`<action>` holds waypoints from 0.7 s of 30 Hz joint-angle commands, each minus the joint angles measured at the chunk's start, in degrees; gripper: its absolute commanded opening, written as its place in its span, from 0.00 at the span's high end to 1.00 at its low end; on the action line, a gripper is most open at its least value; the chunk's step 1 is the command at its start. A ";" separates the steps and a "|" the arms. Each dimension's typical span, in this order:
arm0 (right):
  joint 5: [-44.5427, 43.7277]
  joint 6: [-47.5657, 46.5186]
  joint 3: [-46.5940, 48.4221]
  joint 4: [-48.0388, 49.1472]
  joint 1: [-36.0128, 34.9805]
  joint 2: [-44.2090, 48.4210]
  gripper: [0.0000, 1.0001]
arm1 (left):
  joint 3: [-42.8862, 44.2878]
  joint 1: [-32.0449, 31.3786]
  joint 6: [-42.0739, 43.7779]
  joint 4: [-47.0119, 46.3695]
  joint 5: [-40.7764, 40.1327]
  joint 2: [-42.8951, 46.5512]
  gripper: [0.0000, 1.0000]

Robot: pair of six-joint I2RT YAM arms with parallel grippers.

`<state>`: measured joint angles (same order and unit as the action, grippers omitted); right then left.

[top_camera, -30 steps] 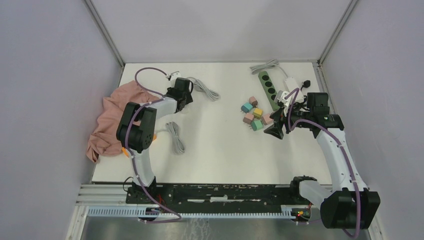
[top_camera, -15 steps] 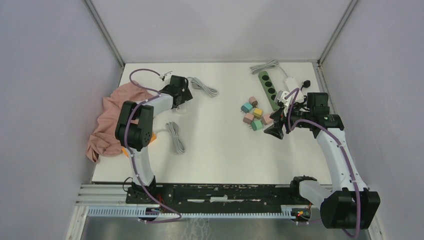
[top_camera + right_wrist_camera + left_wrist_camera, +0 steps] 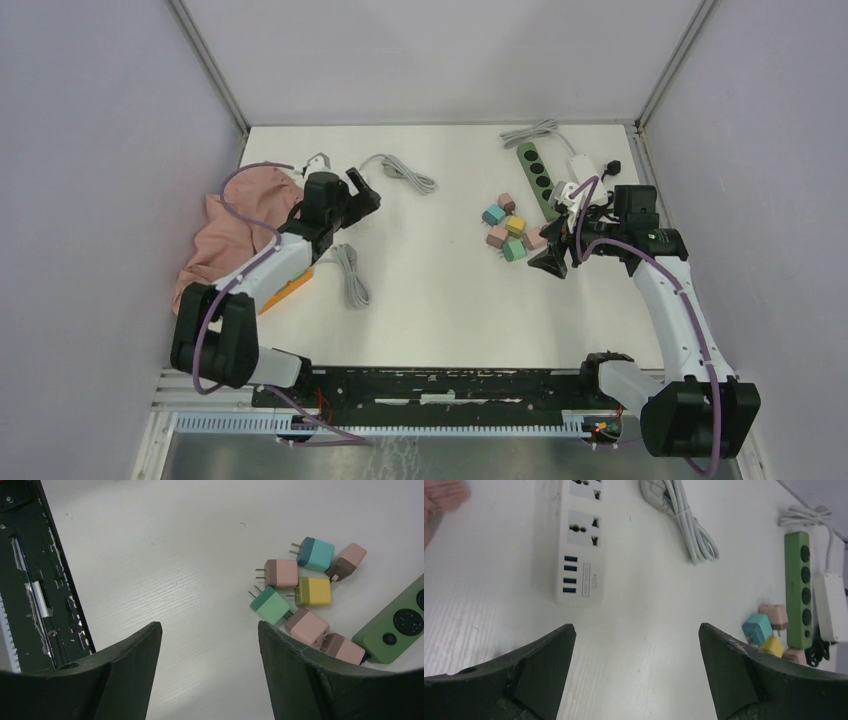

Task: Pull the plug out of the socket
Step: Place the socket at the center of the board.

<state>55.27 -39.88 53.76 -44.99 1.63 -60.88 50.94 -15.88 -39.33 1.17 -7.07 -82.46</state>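
A white power strip (image 3: 579,540) lies flat on the table in the left wrist view, and the sockets that show on it are empty. A white plug (image 3: 655,487) on a grey coiled cable (image 3: 694,530) lies on the table to the right of the strip, apart from it. That cable (image 3: 405,175) also shows in the top view. My left gripper (image 3: 636,626) (image 3: 362,192) hangs open above bare table short of the strip, holding nothing. My right gripper (image 3: 209,625) (image 3: 555,258) is open and empty, hovering beside a cluster of coloured adapters.
Several coloured plug adapters (image 3: 300,592) (image 3: 510,230) lie near a green power strip (image 3: 535,175) (image 3: 800,587) with a white adapter box (image 3: 831,605) beside it. A second coiled cable (image 3: 350,272), a pink cloth (image 3: 230,230) and an orange object (image 3: 285,290) lie on the left.
My left gripper has opened wide and let go. The left arm has lifted the gripper higher above the table. The right arm has not moved.
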 commanded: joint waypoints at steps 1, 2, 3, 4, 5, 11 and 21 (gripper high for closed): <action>1.78 -0.56 0.78 0.74 0.20 0.25 0.23 | -10.44 -0.31 1.08 -10.00 13.00 9.25 0.01; 1.89 -0.60 0.70 0.78 0.14 0.12 0.23 | -13.98 -0.30 1.36 -13.37 16.78 11.98 0.01; 1.97 -0.61 0.65 0.78 0.13 0.00 0.23 | -17.34 -0.29 0.96 -17.32 19.78 14.65 0.01; 2.01 -0.64 0.65 0.78 0.17 -0.10 0.23 | -20.55 -0.25 0.25 -21.55 22.25 17.35 0.01; 2.02 -0.64 0.68 0.74 0.13 -0.16 0.23 | -23.09 -0.29 -0.56 -23.26 23.47 19.85 0.01; 2.11 -0.71 0.65 0.76 0.13 0.06 0.23 | -31.67 -0.29 -3.13 -19.16 22.81 31.94 0.01; 2.58 -0.81 0.69 0.67 0.19 0.46 0.23 | -36.18 -0.28 -10.54 -8.43 18.24 39.99 0.01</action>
<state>55.51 -39.97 53.76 -44.99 1.63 -60.95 13.78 -16.16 -45.21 -11.40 13.41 -44.91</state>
